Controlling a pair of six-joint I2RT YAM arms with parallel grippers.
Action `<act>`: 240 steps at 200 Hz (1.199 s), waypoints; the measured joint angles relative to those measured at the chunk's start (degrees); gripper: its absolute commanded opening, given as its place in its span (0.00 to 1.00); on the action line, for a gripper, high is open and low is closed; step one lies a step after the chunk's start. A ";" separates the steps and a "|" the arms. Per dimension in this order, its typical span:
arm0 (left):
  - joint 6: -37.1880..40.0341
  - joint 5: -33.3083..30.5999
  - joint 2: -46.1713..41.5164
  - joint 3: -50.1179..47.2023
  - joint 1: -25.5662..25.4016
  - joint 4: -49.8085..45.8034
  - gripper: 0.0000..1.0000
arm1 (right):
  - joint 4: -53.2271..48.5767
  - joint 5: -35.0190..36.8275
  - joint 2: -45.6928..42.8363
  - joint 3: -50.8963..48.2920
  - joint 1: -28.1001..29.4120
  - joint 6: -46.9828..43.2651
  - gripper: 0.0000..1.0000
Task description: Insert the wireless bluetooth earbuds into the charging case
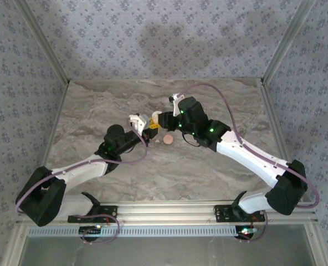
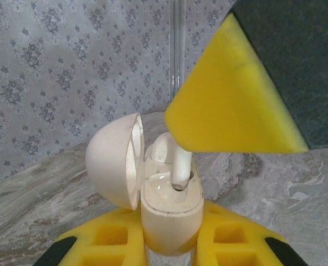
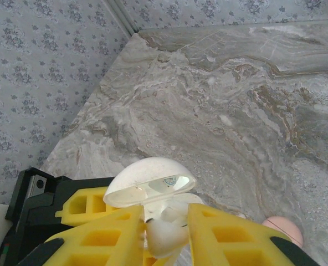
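Note:
The charging case [image 2: 169, 213] is a cream oval shell, held upright with my left gripper [image 2: 171, 233] shut on its base. Its lid [image 2: 113, 160] hangs open to the left. One of the wireless bluetooth earbuds [image 2: 181, 165], white with a stem, stands stem-down in the case's right-hand socket. Seen from the right wrist, my right gripper [image 3: 167, 224] is partly open around that earbud [image 3: 168, 237] just below the open lid [image 3: 147, 180]. From above, the left gripper [image 1: 145, 132] and right gripper [image 1: 157, 123] meet tip to tip over the middle of the table.
A round pink puck [image 1: 168, 139] lies on the marble table [image 1: 219, 94] just in front of the grippers, also seen at the right wrist view's lower right as the puck [image 3: 283, 230]. Patterned walls close the table in at the back and sides.

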 measured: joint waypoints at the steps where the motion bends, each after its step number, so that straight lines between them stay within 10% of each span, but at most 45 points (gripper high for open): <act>1: 0.00 -0.04 -0.04 0.00 0.00 -0.02 0.15 | -0.02 0.00 0.00 0.00 0.00 0.00 0.27; 240: 2.58 -3.06 -1.57 1.25 0.00 -2.73 0.15 | -0.90 0.04 0.02 0.68 0.15 0.00 0.31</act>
